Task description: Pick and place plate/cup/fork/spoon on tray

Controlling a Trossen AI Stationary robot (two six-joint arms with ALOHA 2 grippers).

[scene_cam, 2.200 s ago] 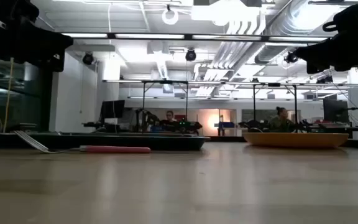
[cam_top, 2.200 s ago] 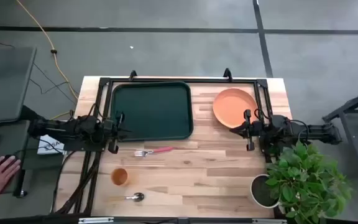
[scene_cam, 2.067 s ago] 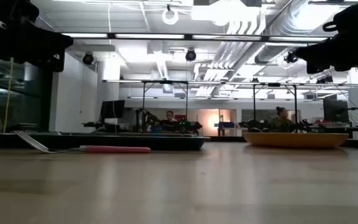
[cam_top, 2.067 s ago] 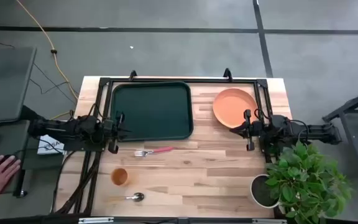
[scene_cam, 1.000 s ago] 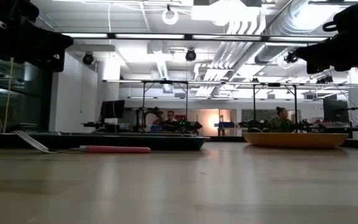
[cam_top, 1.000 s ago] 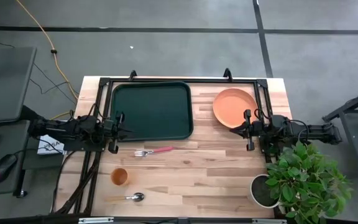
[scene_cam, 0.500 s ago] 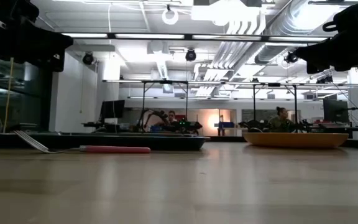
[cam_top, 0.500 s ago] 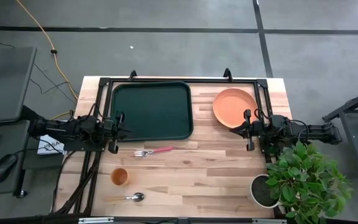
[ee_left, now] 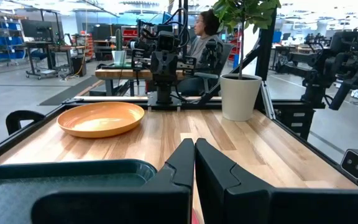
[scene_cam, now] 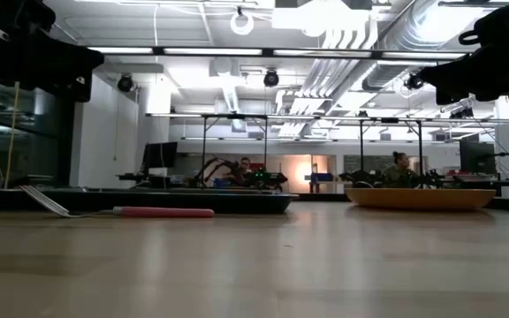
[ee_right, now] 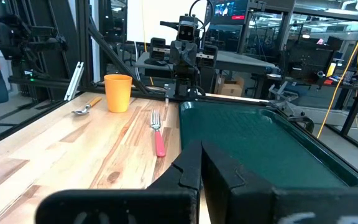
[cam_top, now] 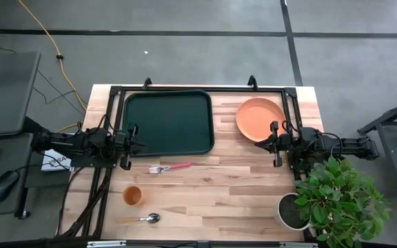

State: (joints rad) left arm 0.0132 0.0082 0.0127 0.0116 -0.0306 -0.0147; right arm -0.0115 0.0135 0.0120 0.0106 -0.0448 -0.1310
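The dark green tray [cam_top: 168,123] lies at the table's far left. The orange plate [cam_top: 260,117] lies at the far right. The pink-handled fork [cam_top: 170,167] lies just near of the tray. The orange cup [cam_top: 132,196] stands near the front left, and the spoon [cam_top: 149,219] lies in front of it. My left gripper [cam_top: 134,146] is shut and empty at the tray's left edge. My right gripper [cam_top: 274,145] is shut and empty just near of the plate.
A potted plant [cam_top: 336,200] stands at the table's near right corner. A black frame [cam_top: 198,88] runs along the table's far edge. People sit in the room beyond the table [ee_left: 201,31].
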